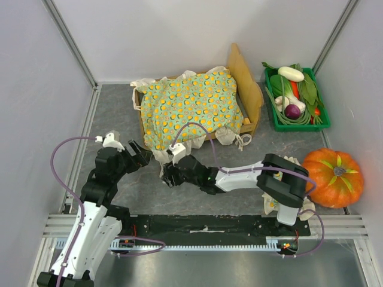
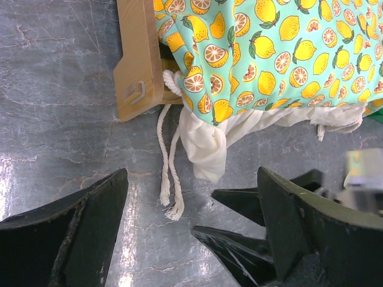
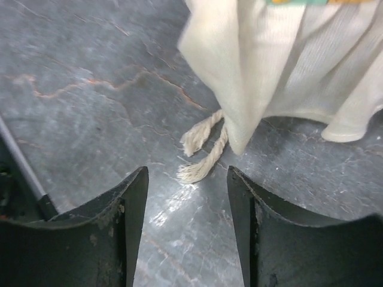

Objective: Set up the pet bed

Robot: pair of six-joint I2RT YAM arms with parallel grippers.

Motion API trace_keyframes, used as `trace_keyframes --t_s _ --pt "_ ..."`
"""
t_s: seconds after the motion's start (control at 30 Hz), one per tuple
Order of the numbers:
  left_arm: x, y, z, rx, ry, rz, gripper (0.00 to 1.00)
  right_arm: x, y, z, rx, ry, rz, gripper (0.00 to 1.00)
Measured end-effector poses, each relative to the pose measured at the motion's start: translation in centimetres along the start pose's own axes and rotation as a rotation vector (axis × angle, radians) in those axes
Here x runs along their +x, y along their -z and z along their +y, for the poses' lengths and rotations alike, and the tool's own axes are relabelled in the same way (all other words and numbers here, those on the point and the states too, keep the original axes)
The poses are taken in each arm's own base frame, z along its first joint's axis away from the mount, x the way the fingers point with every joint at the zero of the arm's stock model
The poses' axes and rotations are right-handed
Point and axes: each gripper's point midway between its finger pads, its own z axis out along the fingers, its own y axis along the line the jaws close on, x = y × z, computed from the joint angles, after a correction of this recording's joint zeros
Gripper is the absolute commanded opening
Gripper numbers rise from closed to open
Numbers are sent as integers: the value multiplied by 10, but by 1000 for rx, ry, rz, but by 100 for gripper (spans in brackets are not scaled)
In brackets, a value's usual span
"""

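So the bed (image 1: 246,84) sits at the back of the bench (image 1: 114,113), headboard to the right, with the lemon blanket (image 1: 191,107) draped all over it. My left fingers (image 2: 90,227) are spread wide, holding nothing. My right fingers (image 3: 114,227) are parted too and empty, just short of the frayed cord (image 3: 203,152) lying by the blanket's white hem (image 3: 281,66), near the bed's front left corner.
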Motion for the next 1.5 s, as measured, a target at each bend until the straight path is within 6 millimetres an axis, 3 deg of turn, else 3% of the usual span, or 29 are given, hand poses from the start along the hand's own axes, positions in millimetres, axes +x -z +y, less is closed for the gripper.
trace_keyframes --t_s 0.17,0.27,0.43,0.67,0.73,0.83,0.87,0.97,1.07,1.27,1.5 --pt "1 -2 2 -9 0 7 94 -44 26 6 -21 -14 -81 68" --pt "2 -3 3 -19 1 16 94 -60 26 -11 9 -71 -107 70" --pt "-4 -2 -1 -15 0 8 94 -54 18 -43 89 -153 -75 79" --pt "-8 2 -5 -13 0 7 94 -43 4 -44 81 -240 -52 80" --pt "-8 4 -5 -15 0 15 94 -44 -3 -45 80 -256 -61 77" --pt "-8 6 -7 -11 0 22 94 -48 -14 -49 71 -281 -93 51" --pt "-8 6 -8 -7 1 27 94 -50 -18 -50 65 -293 -107 35" --pt "-10 9 -13 8 1 34 94 -59 -23 -62 70 -313 -140 14" --pt "-12 13 -17 16 1 36 94 -71 -24 -65 56 -313 -164 1" --pt "-10 15 -19 21 2 55 93 -99 -15 -54 10 -247 -200 0" --pt "-2 10 -15 6 6 92 92 -164 -8 -37 4 -111 -299 0"
